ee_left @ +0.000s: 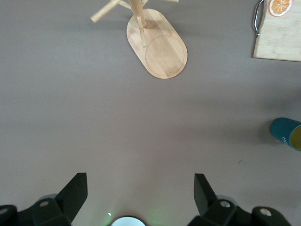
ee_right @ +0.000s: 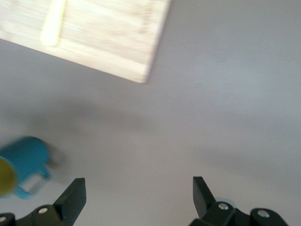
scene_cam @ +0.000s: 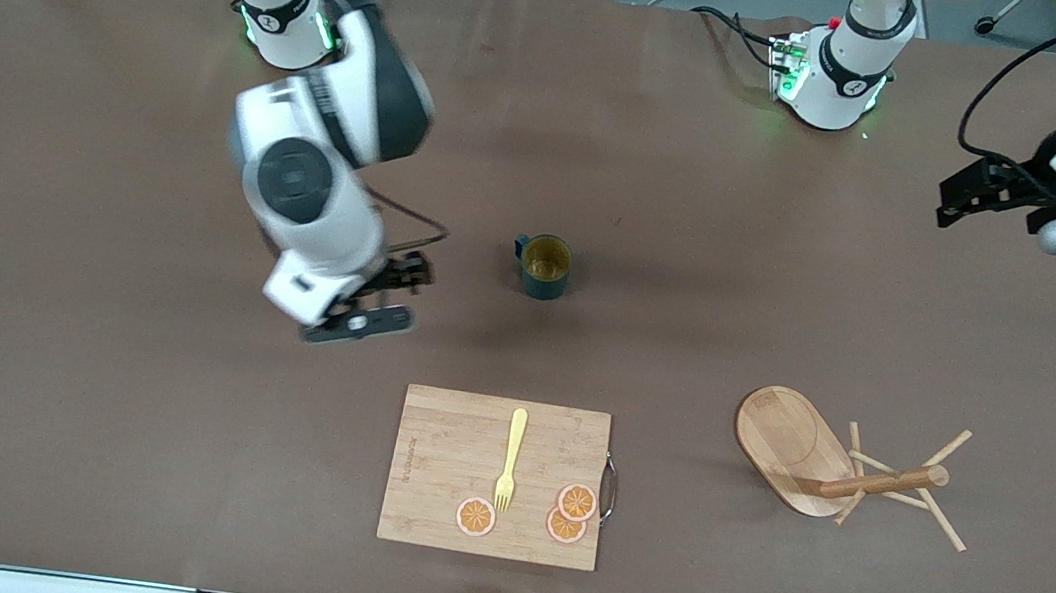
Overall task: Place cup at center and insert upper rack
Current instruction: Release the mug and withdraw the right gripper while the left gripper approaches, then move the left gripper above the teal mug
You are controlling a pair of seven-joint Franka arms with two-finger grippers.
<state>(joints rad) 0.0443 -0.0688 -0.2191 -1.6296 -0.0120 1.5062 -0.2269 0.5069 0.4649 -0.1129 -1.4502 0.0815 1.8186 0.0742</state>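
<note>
While the cup (scene_cam: 546, 267) stands upright mid-table, apparently placed, the right gripper (scene_cam: 373, 301) hangs beside it released, and the left gripper (scene_cam: 979, 194), also spread, waits well from it, the upper rack (scene_cam: 844, 470) upright.

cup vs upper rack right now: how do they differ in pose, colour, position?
Pose: the cup stands upright, mouth up; the upper rack stands upright too, its pole and pegs above the table.
Colour: the cup is dark teal with a yellow inside; the rack is pale wood.
Position: the cup sits mid-table; the rack lies nearer the front camera, toward the left arm's end.
Shared: neither is gripped.
</note>
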